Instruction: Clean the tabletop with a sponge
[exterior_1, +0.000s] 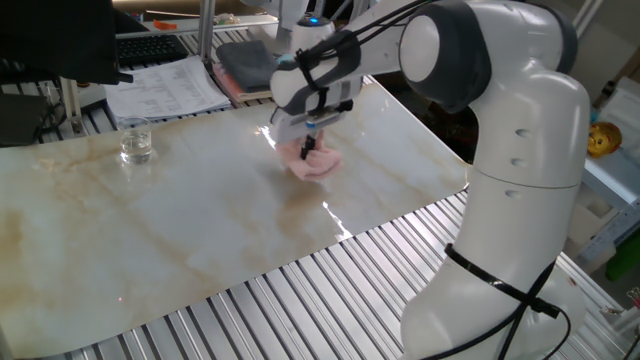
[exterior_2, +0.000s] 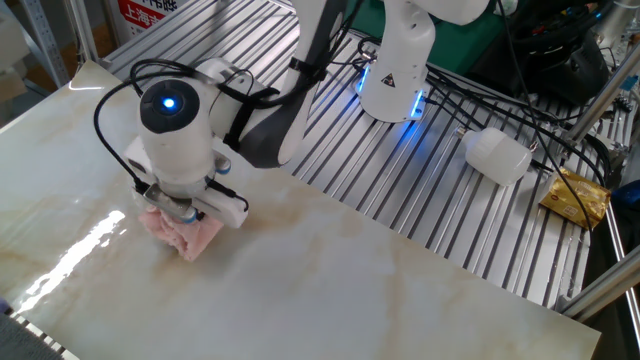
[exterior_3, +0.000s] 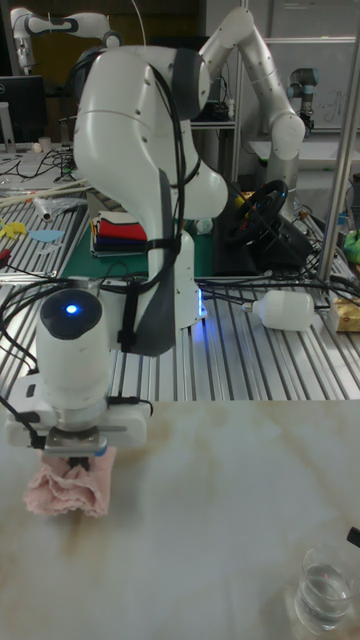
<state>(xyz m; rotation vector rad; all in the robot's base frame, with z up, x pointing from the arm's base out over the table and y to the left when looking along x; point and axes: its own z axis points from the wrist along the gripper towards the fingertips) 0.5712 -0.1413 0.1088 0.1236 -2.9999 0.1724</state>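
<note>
The pale pink sponge (exterior_1: 318, 163) (exterior_2: 183, 231) (exterior_3: 68, 487) lies crumpled on the glossy cream marble-look tabletop (exterior_1: 180, 230) (exterior_2: 380, 290) (exterior_3: 210, 530). My gripper (exterior_1: 309, 148) (exterior_2: 178, 209) (exterior_3: 73, 449) points straight down and is shut on the sponge, pressing it onto the sheet near its far right part in one fixed view. The fingertips are mostly buried in the folds of the pad.
A clear glass (exterior_1: 136, 141) (exterior_3: 322, 586) stands on the tabletop. Ribbed metal slats (exterior_1: 330, 290) (exterior_2: 460, 210) surround the sheet. Papers (exterior_1: 165, 85) and a grey folded cloth (exterior_1: 245, 62) lie behind. A white light bulb rests on the slats.
</note>
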